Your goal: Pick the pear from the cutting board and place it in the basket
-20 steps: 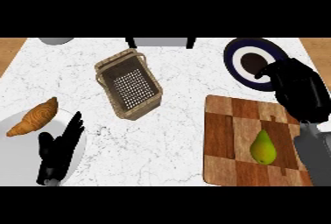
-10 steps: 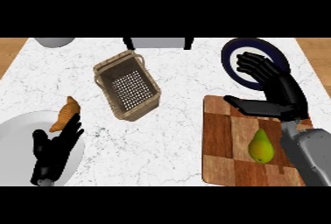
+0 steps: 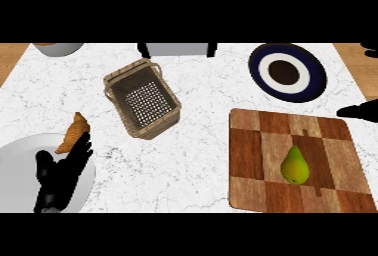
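Note:
A green pear (image 3: 294, 165) lies upright on the wooden cutting board (image 3: 255, 165) at the lower right. The woven basket (image 3: 144, 98) sits tilted on the marble counter, up and to the left of the board, with nothing inside. Only two black tips of my right hand (image 3: 359, 110) show at the right edge, spread far apart and clear of the pear. My left hand (image 3: 59, 175) rests open at the lower left, fingers up, over a white plate.
A croissant (image 3: 74, 133) lies by the rim of the white plate (image 3: 15, 170). A dark blue plate (image 3: 286, 72) sits behind the board. A grey bowl (image 3: 57, 47) and a grey block (image 3: 177, 49) stand along the far edge.
My right hand has pulled away to the right, from above the board's far corner to the view's edge. The white plate stayed in view at the left. The pear has not moved.

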`<move>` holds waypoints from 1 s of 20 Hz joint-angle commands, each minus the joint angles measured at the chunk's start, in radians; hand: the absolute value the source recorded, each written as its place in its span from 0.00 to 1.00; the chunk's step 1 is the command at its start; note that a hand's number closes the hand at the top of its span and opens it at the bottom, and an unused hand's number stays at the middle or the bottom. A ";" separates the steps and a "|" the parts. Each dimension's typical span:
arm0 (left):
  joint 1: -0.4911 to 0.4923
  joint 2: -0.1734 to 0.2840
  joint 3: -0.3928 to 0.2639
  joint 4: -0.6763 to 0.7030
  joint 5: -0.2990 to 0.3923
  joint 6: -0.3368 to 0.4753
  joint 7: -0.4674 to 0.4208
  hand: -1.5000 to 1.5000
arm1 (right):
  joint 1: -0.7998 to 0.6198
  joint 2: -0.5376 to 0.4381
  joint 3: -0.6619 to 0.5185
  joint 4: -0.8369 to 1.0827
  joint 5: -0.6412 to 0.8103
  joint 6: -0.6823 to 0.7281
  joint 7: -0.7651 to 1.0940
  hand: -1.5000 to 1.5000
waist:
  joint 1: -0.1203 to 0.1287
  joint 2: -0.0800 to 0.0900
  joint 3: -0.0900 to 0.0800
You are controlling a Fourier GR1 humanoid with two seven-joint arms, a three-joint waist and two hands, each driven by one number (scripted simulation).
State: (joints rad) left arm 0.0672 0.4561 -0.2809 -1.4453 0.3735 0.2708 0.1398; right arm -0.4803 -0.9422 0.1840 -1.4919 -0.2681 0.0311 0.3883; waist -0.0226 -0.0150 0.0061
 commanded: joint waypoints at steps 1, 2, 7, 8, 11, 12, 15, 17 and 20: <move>0.085 0.005 -0.018 0.034 0.008 -0.016 0.026 0.50 | -0.072 -0.203 -0.059 0.002 -0.086 0.226 0.123 0.00 | 0.020 0.009 -0.010; 0.044 0.005 -0.003 0.060 0.018 -0.027 0.041 0.50 | -0.058 -0.220 -0.064 -0.020 -0.118 0.273 0.133 0.00 | 0.004 0.010 -0.009; 0.042 -0.026 -0.030 0.063 -0.020 -0.008 0.018 0.50 | -0.032 -0.343 -0.078 0.037 -0.266 0.577 0.146 0.00 | 0.005 0.014 -0.008; 0.058 -0.006 -0.024 0.062 -0.006 -0.040 0.017 0.50 | -0.055 -0.363 -0.079 0.059 -0.287 0.624 0.162 0.00 | 0.020 0.016 -0.009; 0.024 0.014 0.010 0.066 0.023 -0.068 0.056 0.50 | -0.036 -0.413 -0.104 0.113 -0.315 0.744 0.139 0.00 | 0.021 0.018 -0.007; 0.049 -0.024 -0.019 0.066 -0.014 -0.032 0.027 0.50 | 0.002 -0.397 -0.109 0.117 -0.298 0.747 0.112 0.00 | 0.017 0.016 -0.006; 0.018 -0.014 0.018 0.096 0.004 -0.062 0.037 0.50 | 0.038 -0.395 -0.122 0.055 -0.306 0.746 0.148 0.00 | 0.009 0.013 -0.007; 0.007 -0.022 0.016 0.112 -0.009 -0.068 0.035 0.50 | 0.016 -0.371 -0.140 0.107 -0.267 0.761 0.121 0.00 | 0.023 0.017 -0.007; -0.002 -0.024 0.016 0.110 -0.021 -0.056 0.061 0.50 | 0.060 -0.301 -0.127 0.081 -0.217 0.718 0.100 0.00 | 0.021 0.018 -0.006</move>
State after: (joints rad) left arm 0.0605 0.4433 -0.2532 -1.4334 0.3523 0.2313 0.1490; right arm -0.4448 -1.3026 0.0509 -1.4098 -0.5337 0.7645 0.5049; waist -0.0043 -0.0098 0.0098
